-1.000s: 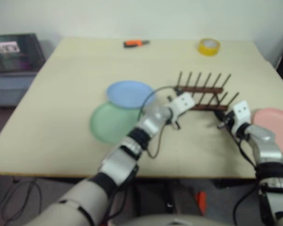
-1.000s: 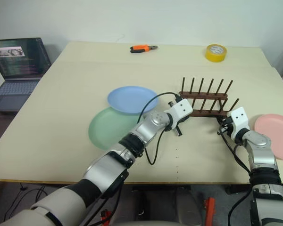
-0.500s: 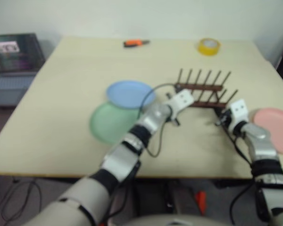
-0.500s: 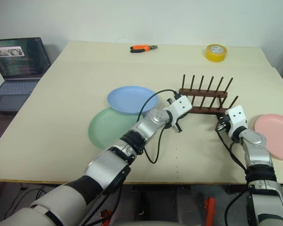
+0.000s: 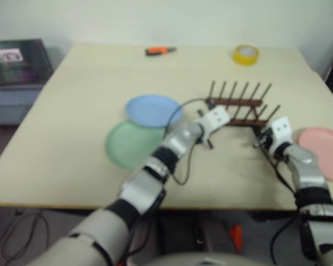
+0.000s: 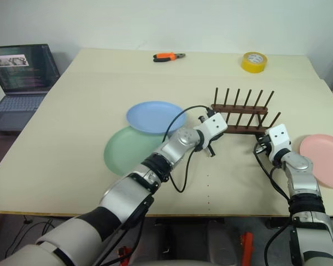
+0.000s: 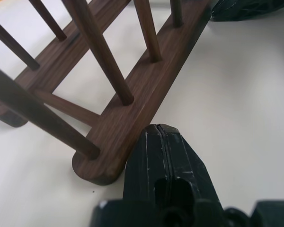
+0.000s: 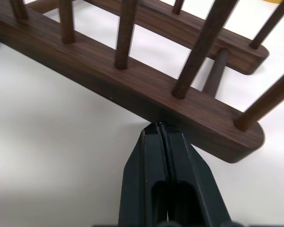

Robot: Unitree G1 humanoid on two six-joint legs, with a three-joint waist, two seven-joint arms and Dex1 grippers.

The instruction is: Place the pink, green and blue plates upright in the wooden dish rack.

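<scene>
Both grippers, left gripper (image 7: 162,135) and right gripper (image 8: 159,130), are closed against the wooden dish rack (image 6: 241,117). Its stiff, light rail should slide when nudged.

Dark wooden dish rack (image 6: 241,117) empty, blue plate (image 6: 155,117) overlapping green plate (image 6: 129,151) — pink plate (image 6: 324,159) flat, far right

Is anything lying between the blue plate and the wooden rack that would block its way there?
Only the left claw and its arm lie between the blue plate and the wooden rack. The table between them is otherwise bare.
</scene>
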